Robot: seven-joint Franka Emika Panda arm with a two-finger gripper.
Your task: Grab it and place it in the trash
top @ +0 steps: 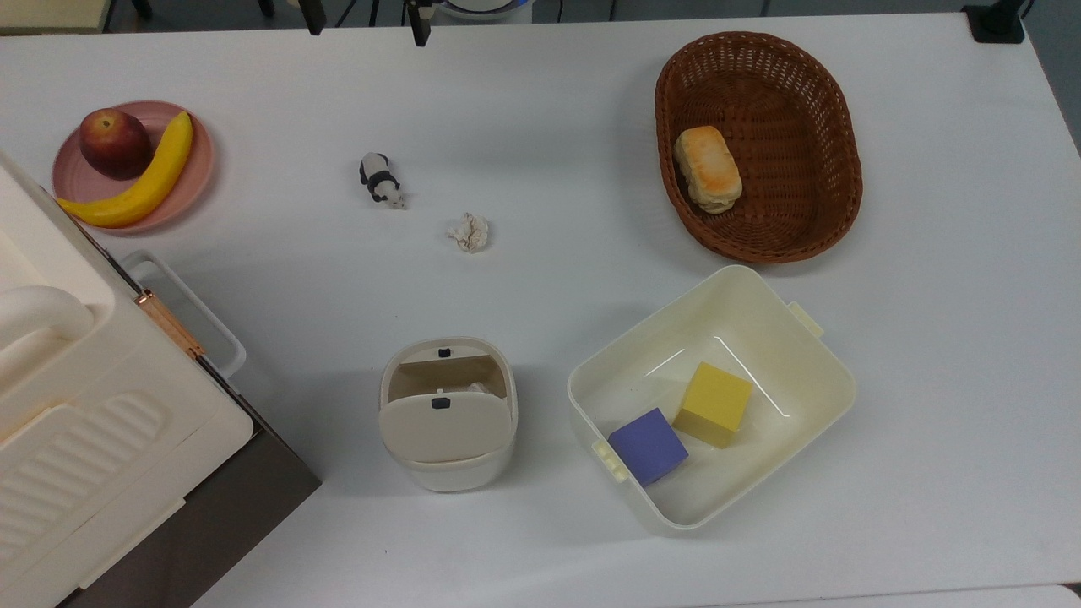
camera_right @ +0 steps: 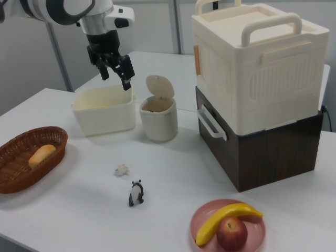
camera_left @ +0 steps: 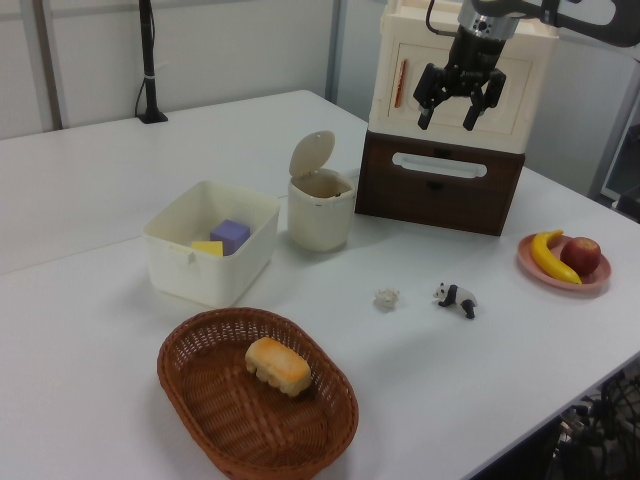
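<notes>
Way below the tool (camera_left: 456, 110), down on the worktop (top: 557, 101), sits the crumpled paper wad (top: 469, 232), all by itself in open space. The tool hangs high with its fingers spread wide and nothing between them, so the grab hasn't started.

Stuff that I think could go sideways:

- The toy panda (top: 381, 179) is near the wad. They're apart, but if the tool drops a bit off target with its fingers that wide, it could clip the panda or scoop up the wrong thing.
- The wad is low, light and lumpy. Come down too shallow and the fingers probably close on air; come down too hard and they jam into the worktop. It might also skate away if one finger touches first.
- The trash bin (top: 448, 414) stands farther from under the tool than the wad does, lid tipped up, brown inside showing. In the top view the opening is just the half not covered by the lid, so a sloppy release could bounce the paper off the lid or rim. A light wad may also cling to a finger.
- The big stacked storage box (camera_right: 257, 79) and the cream tub (top: 714, 397) with the blocks flank the bin, so a wide swing on the carry could bump either.
</notes>
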